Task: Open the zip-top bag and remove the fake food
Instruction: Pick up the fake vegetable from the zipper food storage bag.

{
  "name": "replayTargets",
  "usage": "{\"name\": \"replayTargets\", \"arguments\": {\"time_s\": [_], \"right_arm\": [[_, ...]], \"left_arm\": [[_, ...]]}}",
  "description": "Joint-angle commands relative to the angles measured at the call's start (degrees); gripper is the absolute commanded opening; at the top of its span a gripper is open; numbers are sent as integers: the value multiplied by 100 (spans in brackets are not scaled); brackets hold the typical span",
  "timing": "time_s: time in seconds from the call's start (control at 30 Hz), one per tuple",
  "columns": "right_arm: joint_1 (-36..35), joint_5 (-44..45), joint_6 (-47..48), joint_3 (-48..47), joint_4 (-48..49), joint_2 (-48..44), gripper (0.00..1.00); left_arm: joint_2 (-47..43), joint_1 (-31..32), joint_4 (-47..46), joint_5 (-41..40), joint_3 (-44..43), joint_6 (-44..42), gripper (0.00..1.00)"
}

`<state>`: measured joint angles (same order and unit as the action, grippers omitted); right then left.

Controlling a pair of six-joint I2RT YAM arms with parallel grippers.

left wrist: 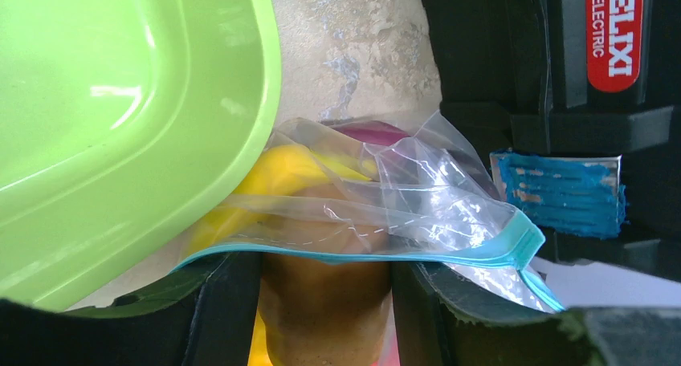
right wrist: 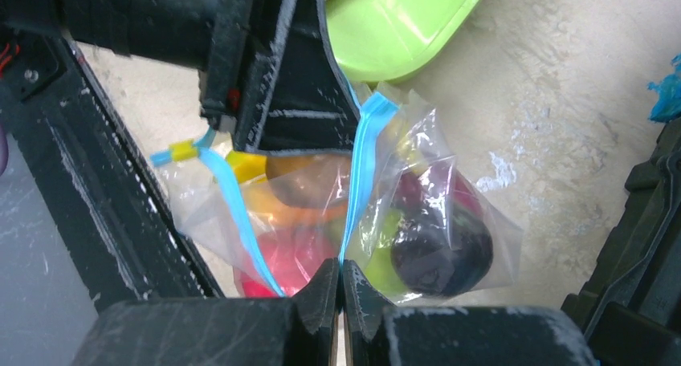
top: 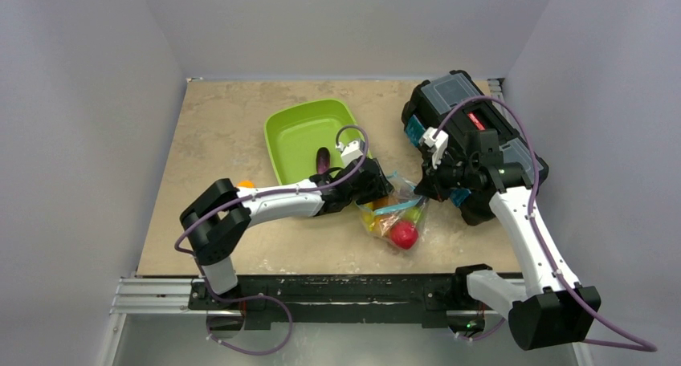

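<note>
The zip-top bag (top: pixel 393 213) lay on the desk (top: pixel 225 141), just near-right of the green tray (top: pixel 301 129), with fake food (top: pixel 404 235) inside. My right claw (right wrist: pixel 340 282) was pinched flat on its blue zip strip (right wrist: pixel 357 181). My left claw (left wrist: pixel 321 270), set in the bag's mouth, gripped an orange piece (left wrist: pixel 321 326) between half-spread fingers.

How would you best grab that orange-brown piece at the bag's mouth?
Probably by its two long sides, coming straight in through the open mouth of the zip-top bag, as the left tool does: the orange-brown piece lies lengthwise there, and the right tool holds the zip strip aside.
</note>
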<state>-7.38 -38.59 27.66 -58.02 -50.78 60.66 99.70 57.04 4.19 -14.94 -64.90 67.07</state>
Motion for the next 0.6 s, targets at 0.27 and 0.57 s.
{"name": "replayTargets", "arguments": {"time_s": [0.27,0.57], "right_arm": [[-199,-227,1216,-582,-983,154,0],[-256,-170,894,-454,-585,240,0]], "left_arm": [[-1132,-61,-1091,115,765,-731,0],[-1517,-74,-1628,657,1013,-829,0]]}}
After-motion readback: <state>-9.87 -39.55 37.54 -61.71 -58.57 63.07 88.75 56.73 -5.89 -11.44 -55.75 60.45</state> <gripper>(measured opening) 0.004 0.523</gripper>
